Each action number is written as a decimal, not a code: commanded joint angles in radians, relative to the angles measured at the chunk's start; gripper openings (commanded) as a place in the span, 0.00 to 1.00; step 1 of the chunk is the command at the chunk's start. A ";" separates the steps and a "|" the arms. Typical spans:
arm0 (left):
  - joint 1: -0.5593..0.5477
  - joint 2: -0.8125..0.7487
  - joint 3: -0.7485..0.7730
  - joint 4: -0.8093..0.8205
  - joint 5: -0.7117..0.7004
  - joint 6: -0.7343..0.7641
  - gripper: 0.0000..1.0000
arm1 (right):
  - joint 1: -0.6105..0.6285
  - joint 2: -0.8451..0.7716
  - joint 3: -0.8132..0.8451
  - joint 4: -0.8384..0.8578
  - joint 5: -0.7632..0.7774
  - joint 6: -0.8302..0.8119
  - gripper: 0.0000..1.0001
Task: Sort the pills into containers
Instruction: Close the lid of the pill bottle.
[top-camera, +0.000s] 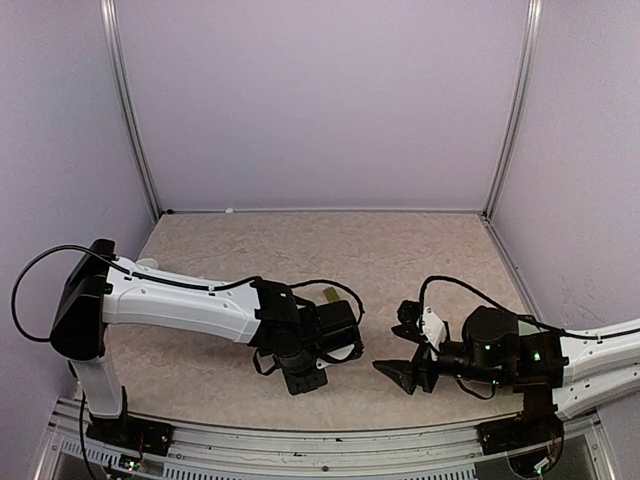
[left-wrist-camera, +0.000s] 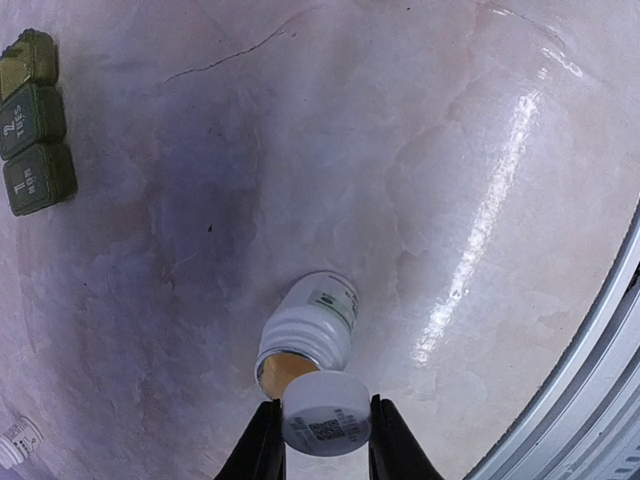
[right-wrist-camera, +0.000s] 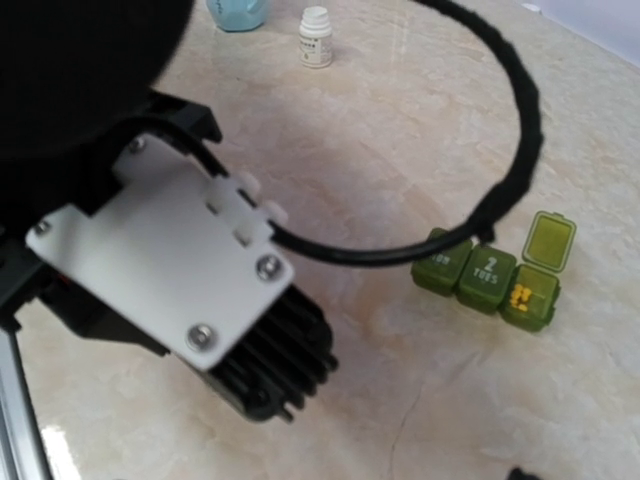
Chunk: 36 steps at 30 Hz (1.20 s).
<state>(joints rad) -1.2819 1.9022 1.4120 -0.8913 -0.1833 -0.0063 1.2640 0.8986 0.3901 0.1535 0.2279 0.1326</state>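
The dark green pill-box strip (right-wrist-camera: 488, 275) lies on the table. Its end compartment (right-wrist-camera: 529, 300) is open with yellow pills inside, and the other two are closed. It also shows in the left wrist view (left-wrist-camera: 36, 123). My left gripper (left-wrist-camera: 325, 432) is shut on a white bottle cap (left-wrist-camera: 325, 412). It holds the cap just in front of an open white pill bottle (left-wrist-camera: 312, 330) that stands upright. From above, the left gripper (top-camera: 300, 378) is at the table's near middle. My right gripper (top-camera: 400, 345) looks open and empty, just right of it.
A small white capped bottle (right-wrist-camera: 316, 37) and a light blue mug (right-wrist-camera: 237, 12) stand at the far left. The left arm's wrist (right-wrist-camera: 190, 280) fills the left part of the right wrist view. The metal front rail (left-wrist-camera: 590, 400) runs close by the open bottle.
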 joint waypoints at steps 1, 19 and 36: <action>0.006 0.017 0.018 0.009 0.011 0.013 0.26 | -0.006 -0.021 0.018 -0.015 -0.004 0.004 0.79; 0.012 -0.022 0.048 -0.008 -0.034 0.011 0.26 | -0.006 -0.015 0.024 -0.016 -0.004 -0.001 0.79; 0.036 -0.006 0.034 0.015 0.000 0.028 0.26 | -0.006 -0.022 0.021 -0.023 -0.003 0.000 0.79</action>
<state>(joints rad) -1.2514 1.9045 1.4334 -0.8909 -0.2081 0.0090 1.2644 0.8913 0.3920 0.1383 0.2249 0.1326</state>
